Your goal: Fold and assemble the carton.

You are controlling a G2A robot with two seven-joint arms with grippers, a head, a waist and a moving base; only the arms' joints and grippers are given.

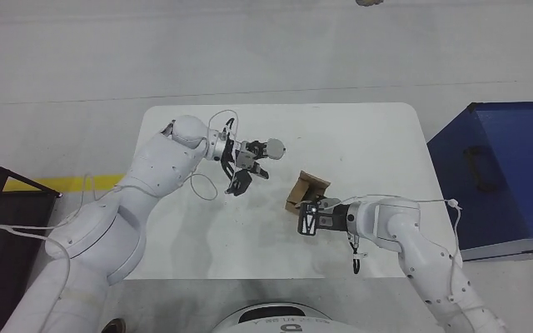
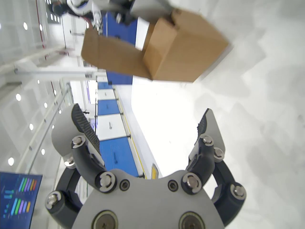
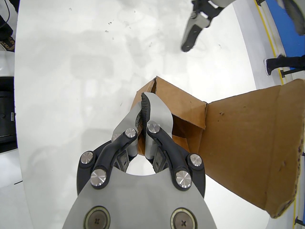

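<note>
A small brown carton (image 1: 306, 191) rests on the white table (image 1: 366, 133), half folded, with a large flap (image 3: 252, 148) sticking out to one side. My right gripper (image 3: 143, 101) is shut on one wall of the carton (image 3: 181, 110); it sits just in front of the carton (image 1: 310, 218). My left gripper (image 1: 250, 165) hovers open a short way to the left of the carton, nothing between its fingers (image 2: 83, 122). From the left wrist the carton (image 2: 181, 53) lies ahead, apart from the fingers. The right gripper also appears beyond the carton.
A dark blue bin (image 1: 491, 175) stands off the table's right edge. A yellow floor line (image 1: 75, 181) runs at the left. The table's far and left parts are bare white surface.
</note>
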